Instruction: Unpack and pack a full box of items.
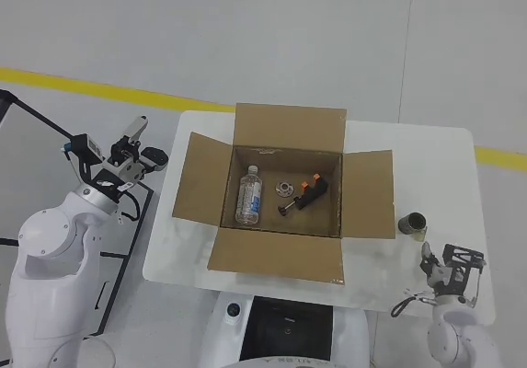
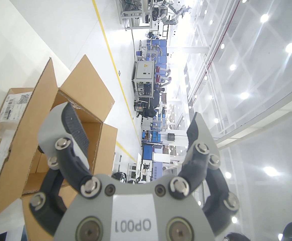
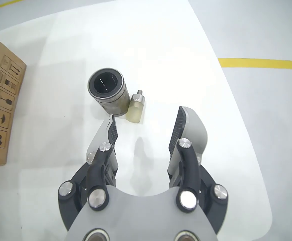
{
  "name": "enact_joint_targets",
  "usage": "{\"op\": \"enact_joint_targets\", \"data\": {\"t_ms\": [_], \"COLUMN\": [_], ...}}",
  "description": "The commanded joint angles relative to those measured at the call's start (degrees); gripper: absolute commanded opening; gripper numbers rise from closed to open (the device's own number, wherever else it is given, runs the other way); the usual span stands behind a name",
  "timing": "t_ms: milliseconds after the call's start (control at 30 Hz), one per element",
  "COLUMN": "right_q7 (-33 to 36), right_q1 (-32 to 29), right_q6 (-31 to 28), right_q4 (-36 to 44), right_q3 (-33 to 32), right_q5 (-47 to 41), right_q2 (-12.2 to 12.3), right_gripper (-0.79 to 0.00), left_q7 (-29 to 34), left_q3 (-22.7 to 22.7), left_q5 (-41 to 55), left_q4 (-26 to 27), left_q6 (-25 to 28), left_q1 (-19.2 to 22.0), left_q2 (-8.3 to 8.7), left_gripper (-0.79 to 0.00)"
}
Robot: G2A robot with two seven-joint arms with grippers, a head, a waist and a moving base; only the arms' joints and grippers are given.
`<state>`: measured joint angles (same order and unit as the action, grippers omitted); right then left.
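Right gripper, jaws wide and empty, hangs over the tabletop. Seen from above, the metal cylinder lies close by at its 10 o'clock, with a small plug touching its side. Both lie at 3 o'clock of the open box, which holds a bottle, a disc and an orange-black tool. Left gripper, wide and empty, hangs at the box's 9 o'clock.

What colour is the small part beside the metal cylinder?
The small part is pale translucent yellow with a silver end; right wrist view shows it best.
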<state>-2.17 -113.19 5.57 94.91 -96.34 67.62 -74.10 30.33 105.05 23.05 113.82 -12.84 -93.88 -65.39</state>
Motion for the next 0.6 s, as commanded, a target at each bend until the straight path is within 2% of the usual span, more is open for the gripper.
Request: {"op": "enact_joint_targets", "data": {"t_ms": [0, 300, 567], "right_q7": [0.8, 4.0, 4.3], "right_q1": [1.9, 6.7, 7.4], "right_q6": [0.2, 1.6, 1.5], "right_q4": [-1.8, -6.8, -7.1], "right_q3": [0.8, 2.7, 2.5], "right_q5": [0.4, 2.2, 4.0], "right_q2": [-0.1, -0.2, -0.2], "right_gripper": [-0.382, -0.406, -0.431], "left_q7": [0.0, 0.0, 0.0], "left_q3": [0.0, 0.0, 0.0], "left_q5": [0.0, 0.0, 0.0], "left_q4": [0.0, 0.0, 0.0], "left_q6": [0.0, 0.0, 0.0], "left_q1": [0.0, 0.0, 0.0], "left_q2": [0.00, 0.00, 0.00], "left_gripper": [0.000, 0.000, 0.000]}}
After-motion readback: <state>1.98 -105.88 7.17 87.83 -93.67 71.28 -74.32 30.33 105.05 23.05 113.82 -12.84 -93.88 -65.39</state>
